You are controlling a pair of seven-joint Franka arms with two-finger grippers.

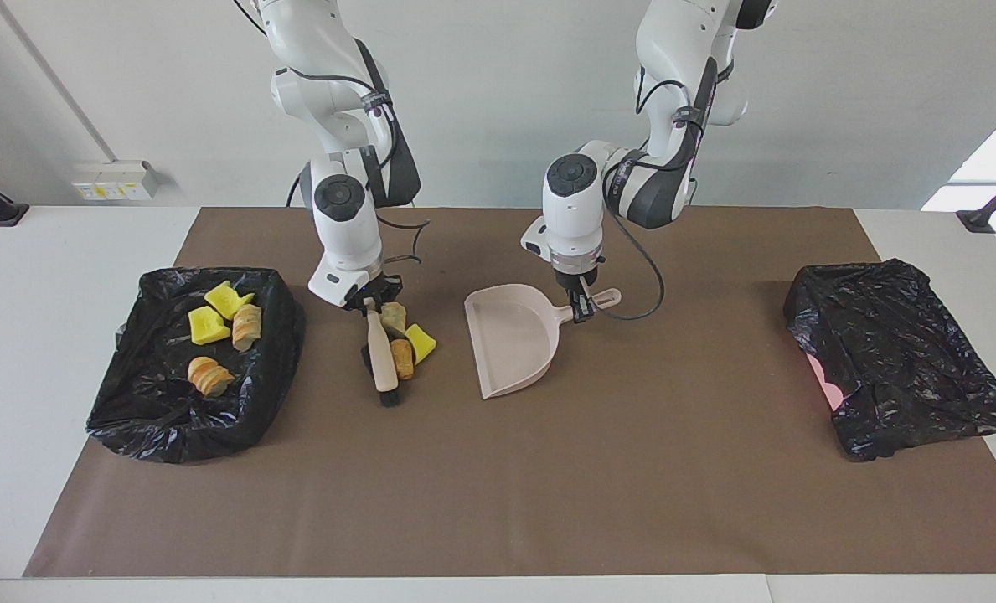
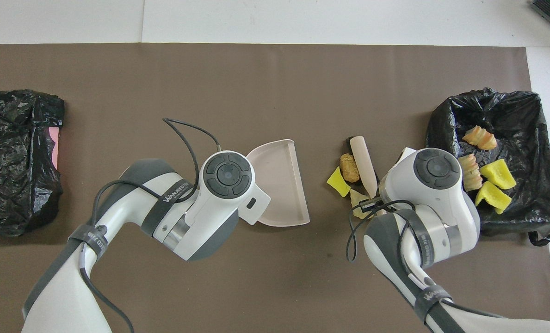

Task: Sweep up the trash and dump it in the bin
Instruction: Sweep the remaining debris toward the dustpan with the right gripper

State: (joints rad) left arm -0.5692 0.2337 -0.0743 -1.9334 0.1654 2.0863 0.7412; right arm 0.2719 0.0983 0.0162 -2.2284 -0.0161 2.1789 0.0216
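Fingers first, from the facing view: right gripper [image 1: 369, 304] clamped on the pale pink brush with black bristles [image 1: 381, 356], left gripper [image 1: 580, 311] pinched shut on the handle of the pale pink plastic dustpan [image 1: 514, 341], which rests on the brown mat [image 1: 548, 469] covering the counter. Three loose pieces of trash huddled against the brush on its dustpan side: a tan rock-like lump [image 1: 393, 316], a brown cork-like lump [image 1: 402, 358], a bright yellow spongy chunk [image 1: 420, 342]. Four more pieces already lying in the black-bagged bin [image 1: 129, 410] toward the right arm's end. Probably light and springy or crumbly, likely to roll or bounce under a brisk stroke; best pushed low with the bristles, not pinched. From overhead: brush [image 2: 363, 163] laid alongside the brown lump [image 2: 348, 167], yellow chunk [image 2: 335, 181] just beside it, tan lump [image 2: 359, 203] partly hidden by the right arm. Open mat between the pieces and the dustpan [image 2: 281, 185], nothing blocking that path. Second black bag [image 2: 18, 157] well apart at the left arm's end, a pink patch peeking from it. Bin rim [image 2: 441, 120] near the brush, a possible snag.
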